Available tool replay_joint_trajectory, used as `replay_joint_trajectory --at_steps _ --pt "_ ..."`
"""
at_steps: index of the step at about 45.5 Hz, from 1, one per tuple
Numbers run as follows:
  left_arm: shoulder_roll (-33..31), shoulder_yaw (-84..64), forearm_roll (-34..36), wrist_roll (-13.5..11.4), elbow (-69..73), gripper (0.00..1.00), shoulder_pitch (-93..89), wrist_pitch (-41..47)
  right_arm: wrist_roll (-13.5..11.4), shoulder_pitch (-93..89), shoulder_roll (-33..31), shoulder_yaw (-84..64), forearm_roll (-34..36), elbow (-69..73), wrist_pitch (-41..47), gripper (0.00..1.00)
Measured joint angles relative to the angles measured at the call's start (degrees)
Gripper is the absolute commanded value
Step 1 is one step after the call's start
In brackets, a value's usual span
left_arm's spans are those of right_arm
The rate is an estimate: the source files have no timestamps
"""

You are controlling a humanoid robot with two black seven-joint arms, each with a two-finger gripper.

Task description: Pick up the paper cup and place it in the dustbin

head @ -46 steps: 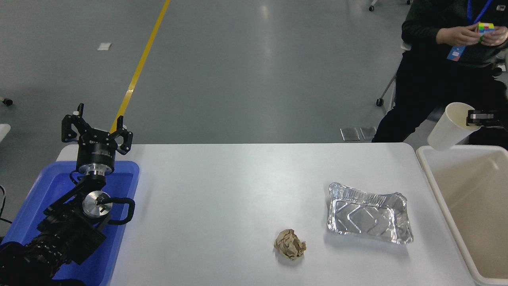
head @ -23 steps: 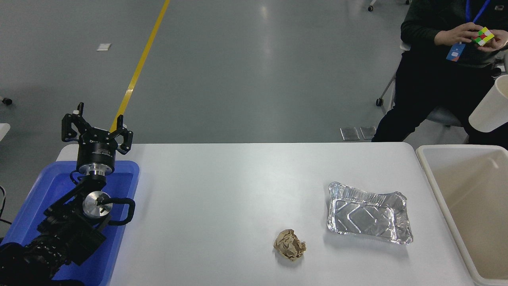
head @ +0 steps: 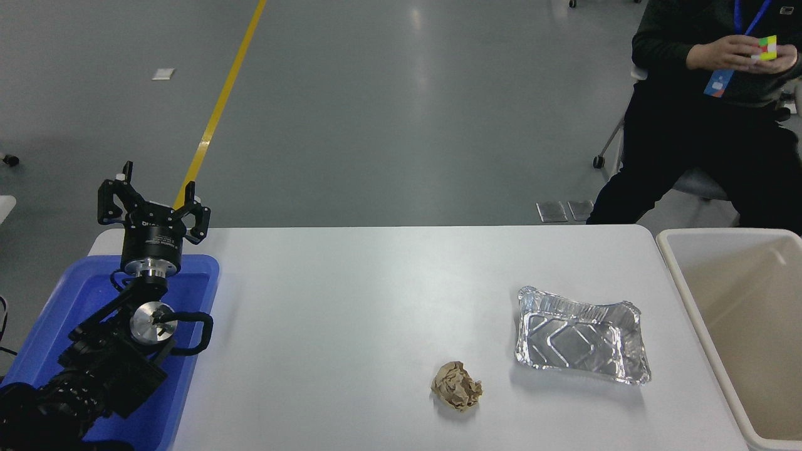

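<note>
Two loose items only on the table (head: 351,300): crumpled brown paper ball (head: 457,385) near the front edge, dented foil tray (head: 579,335) just to its right and a little further back. No paper cup anywhere in sight, neither on the table nor in the visible part of the dustbin (head: 680,275), which stands off the table's right end with much of its inside cut off by the picture's edge. Cannot tell, then, whether the cup is in the bin or out of frame. Right arm out of view as well, so nothing to say of its jaws.

Left arm (head: 106,351) parked at the lower left over the blue tray (head: 210,269), jaws spread apart and holding nothing. Seated person (head: 689,125) beyond the far right corner, busy with a coloured cube (head: 767,47), hands well clear of the table.

As a judgement on handling: very light, thin-walled, easily crushed or ovalled under a firm squeeze; smooth outside, likely to slip along the taper if pinched low. Best taken across the upper wall just under the rolled rim, where stiffest, with gentle closing. For release, carry well over the bin's thick rim before opening, since so light a thing may bounce off an edge or cling to a pad.
</note>
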Motion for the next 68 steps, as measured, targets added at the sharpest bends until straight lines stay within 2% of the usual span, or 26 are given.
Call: replay_joint_trajectory --at_steps 7,14,23,35,44,48,52,57,62,65,66,67,68 --pt "0.0 0.0 0.0 0.0 0.0 0.99 0.0 0.0 -0.1 -15.7 8.5 7.6 12.8 -14.0 -4.9 0.00" --pt "0.0 0.0 0.0 0.0 0.0 0.99 0.0 0.0 -1.2 -26.9 18.2 17.7 19.8 -26.6 -7.8 0.00" --pt "0.0 0.0 0.0 0.0 0.0 0.99 0.0 0.0 -3.1 -36.3 28.5 35.3 24.1 -35.9 -13.9 0.00" --pt "0.0 0.0 0.0 0.0 0.0 0.99 0.0 0.0 -3.8 -42.8 35.0 51.1 25.8 -39.2 -19.5 0.00" --pt "0.0 0.0 0.0 0.0 0.0 0.99 0.0 0.0 -4.0 -46.7 37.9 56.3 26.3 -40.0 -21.0 0.00" --pt "0.0 0.0 0.0 0.0 0.0 0.99 0.0 0.0 -4.0 -47.9 38.8 57.5 26.4 -40.2 -21.4 0.07" --pt "0.0 0.0 0.0 0.0 0.0 0.99 0.0 0.0 -4.0 -48.9 39.5 58.3 26.5 -40.3 -21.8 0.28" --pt "0.0 0.0 0.0 0.0 0.0 0.99 0.0 0.0 -4.0 -49.8 40.0 59.0 26.6 -40.4 -22.0 0.34" --pt "-0.1 0.0 0.0 0.0 0.0 0.99 0.0 0.0 -4.0 -50.3 40.3 59.4 26.6 -40.4 -22.2 0.50" --pt "-0.1 0.0 0.0 0.0 0.0 0.99 0.0 0.0 -4.0 -50.5 40.4 59.5 26.6 -40.5 -22.3 0.68" --pt "-0.1 0.0 0.0 0.0 0.0 0.99 0.0 0.0 -4.0 -50.5 40.5 59.6 26.7 -40.5 -22.3 0.77" --pt "-0.1 0.0 0.0 0.0 0.0 0.99 0.0 0.0 -4.0 -50.6 40.5 59.6 26.8 -40.5 -22.3 0.95" --pt "-0.1 0.0 0.0 0.0 0.0 0.99 0.0 0.0 -4.0 -50.6 40.5 59.6 27.0 -40.5 -22.3 1.00"
